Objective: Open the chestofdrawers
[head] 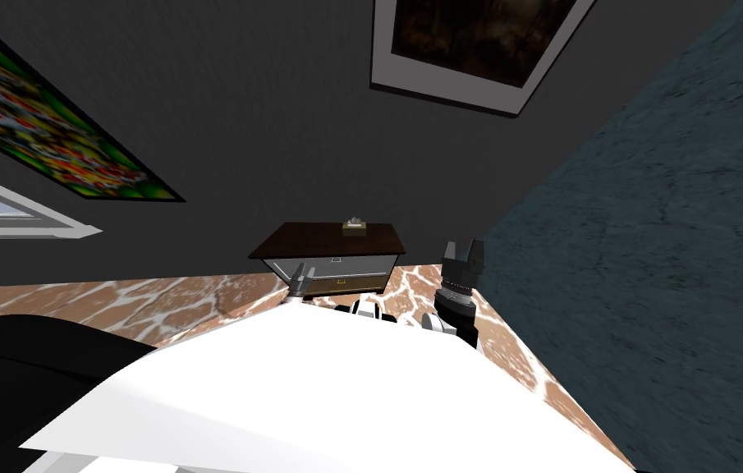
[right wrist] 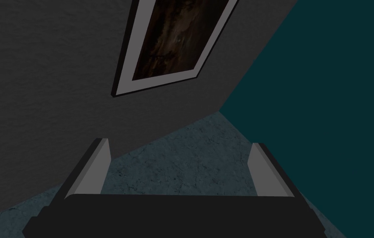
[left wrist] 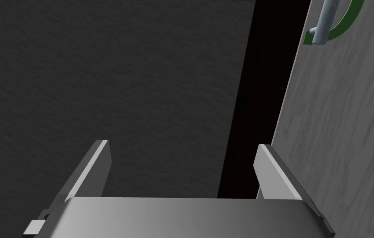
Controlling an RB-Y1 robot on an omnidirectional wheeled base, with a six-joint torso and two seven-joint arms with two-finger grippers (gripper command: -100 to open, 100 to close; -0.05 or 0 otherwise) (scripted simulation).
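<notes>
Left claw [head: 304,271] agape at chest of drawers [head: 328,240]; small box [head: 355,226] atop

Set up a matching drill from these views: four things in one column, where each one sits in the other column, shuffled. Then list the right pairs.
Things:
1. left gripper
2. right gripper
3. small box
4. handle

Places:
A. on the dark brown top of the chest of drawers
B. mounted on the chest's grey front
C. open, low at the chest's front left corner
D. open, raised to the right of the chest, near the blue-green wall

Pairs: 1-C, 2-D, 3-A, 4-B
</notes>
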